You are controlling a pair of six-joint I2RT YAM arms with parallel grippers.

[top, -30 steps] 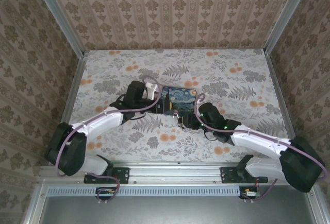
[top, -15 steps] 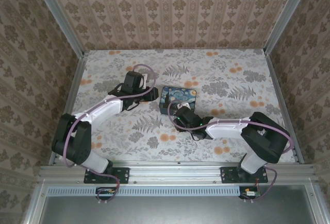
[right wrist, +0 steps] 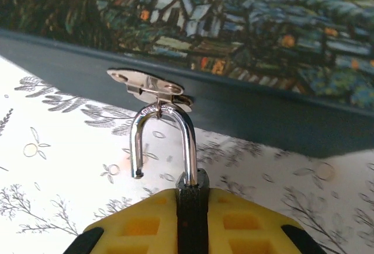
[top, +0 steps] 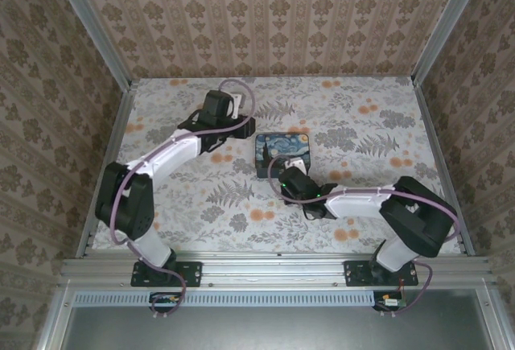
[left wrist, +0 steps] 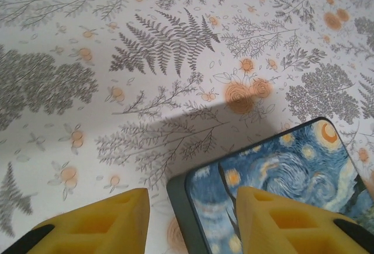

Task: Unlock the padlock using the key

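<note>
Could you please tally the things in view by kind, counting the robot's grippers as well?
box: 1
padlock: 1
grippers: 2, the left gripper and the right gripper
Total: 4

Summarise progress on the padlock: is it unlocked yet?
Done, apparently: the silver steel shackle is popped, one end free of the black padlock body. In hand: the right gripper's fingers clamp that body, with the shackle hooked through the silver metal hasp of the painted blue box. Remaining: unhooking it, if wanted. The left gripper's fingers stand open over the box corner.
</note>
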